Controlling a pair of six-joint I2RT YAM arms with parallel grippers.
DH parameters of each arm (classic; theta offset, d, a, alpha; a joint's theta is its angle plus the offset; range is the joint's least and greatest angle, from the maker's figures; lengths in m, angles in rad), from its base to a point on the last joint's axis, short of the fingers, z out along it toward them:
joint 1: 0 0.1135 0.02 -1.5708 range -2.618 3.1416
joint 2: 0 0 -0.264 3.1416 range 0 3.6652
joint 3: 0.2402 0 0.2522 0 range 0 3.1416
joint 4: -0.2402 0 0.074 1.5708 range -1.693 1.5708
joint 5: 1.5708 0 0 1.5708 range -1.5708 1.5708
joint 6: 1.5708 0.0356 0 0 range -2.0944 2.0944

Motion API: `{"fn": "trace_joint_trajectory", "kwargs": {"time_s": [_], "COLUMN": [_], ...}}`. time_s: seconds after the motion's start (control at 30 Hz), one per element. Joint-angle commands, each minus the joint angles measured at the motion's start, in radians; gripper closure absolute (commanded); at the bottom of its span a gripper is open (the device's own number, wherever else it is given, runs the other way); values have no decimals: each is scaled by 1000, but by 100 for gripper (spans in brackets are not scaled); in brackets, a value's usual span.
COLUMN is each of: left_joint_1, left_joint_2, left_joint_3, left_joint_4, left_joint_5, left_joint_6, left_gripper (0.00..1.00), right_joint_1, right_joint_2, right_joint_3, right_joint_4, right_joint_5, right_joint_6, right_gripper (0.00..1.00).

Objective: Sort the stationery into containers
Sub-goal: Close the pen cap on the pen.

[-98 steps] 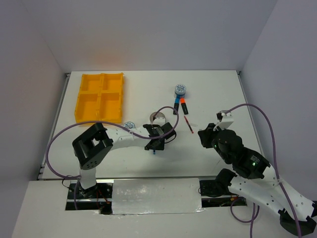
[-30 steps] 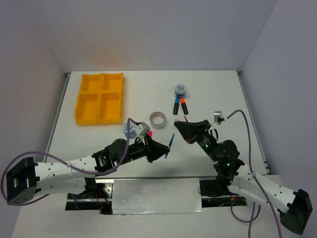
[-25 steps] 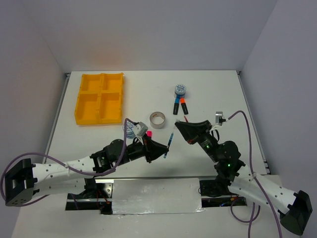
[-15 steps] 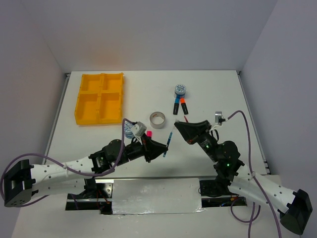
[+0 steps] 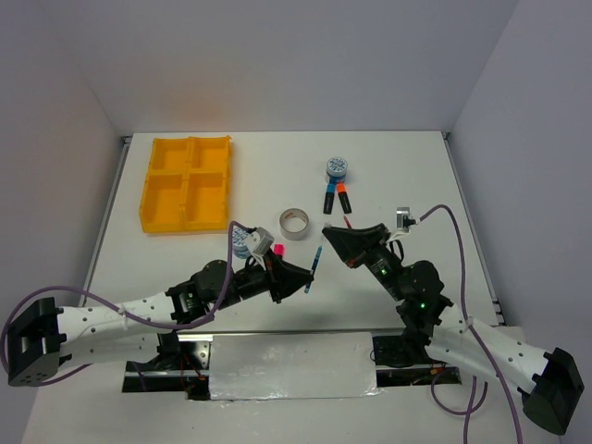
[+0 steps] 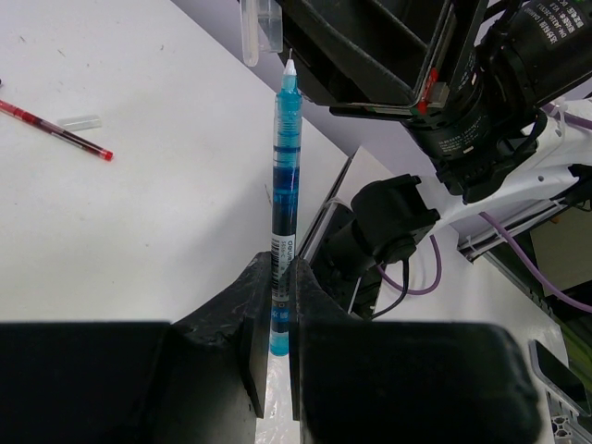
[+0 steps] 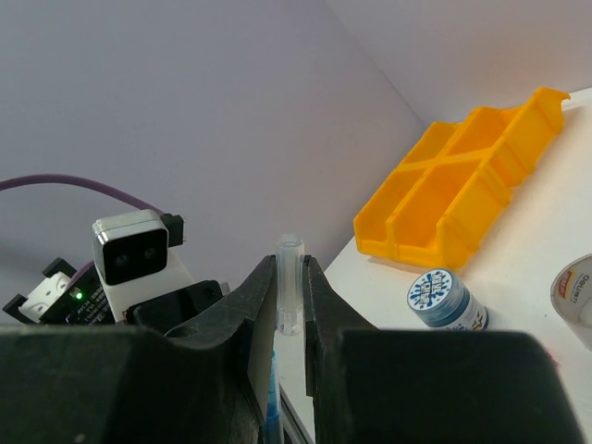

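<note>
Yellow tray sits far-left near the left edge of the table, unmoved, with a blue-lidded jar and a tape roll between it and the arms. Nearer, the left gripper stays clenched on the teal pen, raised off the surface since three seconds back; the right gripper pinches a clear cap close by its tip.

White table, pale lilac walls on three sides, soft even light
</note>
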Motion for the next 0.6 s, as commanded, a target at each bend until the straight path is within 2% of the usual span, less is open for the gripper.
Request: {"fn": "trace_joint_trajectory", "kwargs": {"time_s": [0.0,0.57], "left_joint_1": [-4,-4], "left_joint_2": [-2,5], "left_joint_3": [-7,-17], "left_joint_4": [66,78], "left_joint_5": [10,2], "left_joint_6": [14,9], "left_gripper": [100,100], "right_joint_1": [4,4], "right_joint_2": [2,-9], "right_joint_3": [33,52], "right_joint_4": [55,28], "right_joint_5": [2,-47], "right_joint_6": [-1,-6], "right_gripper": [100,100]}}
